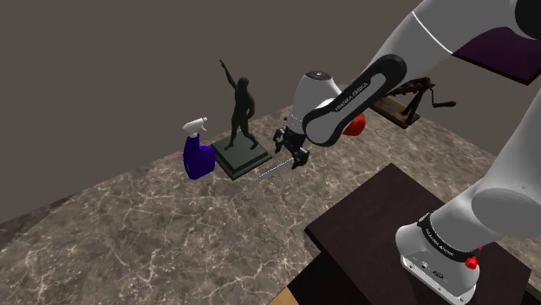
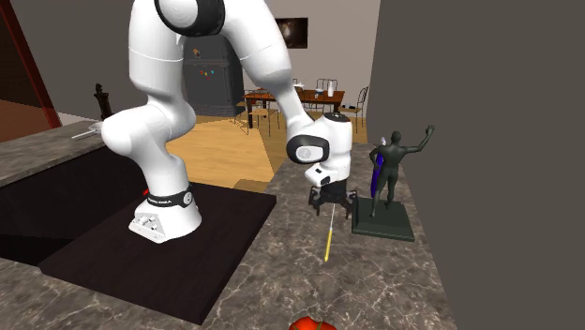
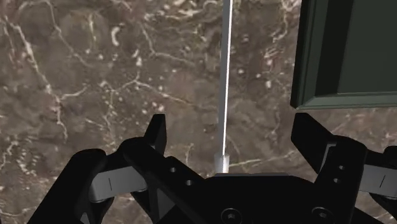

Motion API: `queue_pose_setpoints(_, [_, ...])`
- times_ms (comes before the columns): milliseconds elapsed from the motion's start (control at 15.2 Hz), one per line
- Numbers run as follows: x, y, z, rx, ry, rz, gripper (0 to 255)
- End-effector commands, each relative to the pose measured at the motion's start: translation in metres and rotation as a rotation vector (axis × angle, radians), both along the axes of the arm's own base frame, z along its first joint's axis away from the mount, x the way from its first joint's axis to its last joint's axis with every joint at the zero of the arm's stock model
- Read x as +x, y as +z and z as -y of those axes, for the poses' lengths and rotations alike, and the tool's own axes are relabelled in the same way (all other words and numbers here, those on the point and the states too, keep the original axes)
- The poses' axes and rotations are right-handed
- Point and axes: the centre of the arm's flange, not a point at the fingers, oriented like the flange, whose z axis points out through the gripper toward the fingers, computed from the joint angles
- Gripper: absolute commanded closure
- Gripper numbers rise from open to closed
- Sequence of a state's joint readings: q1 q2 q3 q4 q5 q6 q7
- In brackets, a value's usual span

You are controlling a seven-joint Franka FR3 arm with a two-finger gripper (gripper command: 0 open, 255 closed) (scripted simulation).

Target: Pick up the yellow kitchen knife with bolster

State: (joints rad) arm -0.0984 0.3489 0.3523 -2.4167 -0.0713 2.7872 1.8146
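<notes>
Three things sit along the marble counter (image 1: 130,225), from the shoulder view's left: a blue spray bottle (image 1: 198,156), a dark statue (image 1: 242,108) on a green base (image 1: 243,158), then the knife (image 3: 224,76), flat just beside that base. Over one end hangs the gripper (image 3: 232,127), fingers (image 3: 156,130) spread wide either side, touching nothing.

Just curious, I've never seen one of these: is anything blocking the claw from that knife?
Nothing visible does. The knife lies on the counter right below the open gripper; the statue base sits off to one side.
</notes>
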Motion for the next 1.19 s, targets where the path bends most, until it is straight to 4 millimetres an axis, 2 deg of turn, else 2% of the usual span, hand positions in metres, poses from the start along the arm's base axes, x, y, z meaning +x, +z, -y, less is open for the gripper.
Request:
queue_pose_setpoints(0, [0.0, -0.011, 0.0, 0.001, -0.009, 0.0, 0])
queue_pose_setpoints(264, [0.0, -0.032, 0.0, 0.001, -0.009, 0.0, 0])
queue_pose_setpoints(396, [0.0, -0.036, 0.0, 0.001, -0.009, 0.0, 0])
queue_pose_setpoints(462, [0.0, -0.036, 0.0, 0.001, -0.009, 0.0, 255])
queue_pose_setpoints(1056, [0.0, -0.036, 0.0, 0.001, -0.009, 0.0, 255])
queue_pose_setpoints(1122, [0.0, -0.03, 0.0, 0.0, -0.009, 0.0, 255])
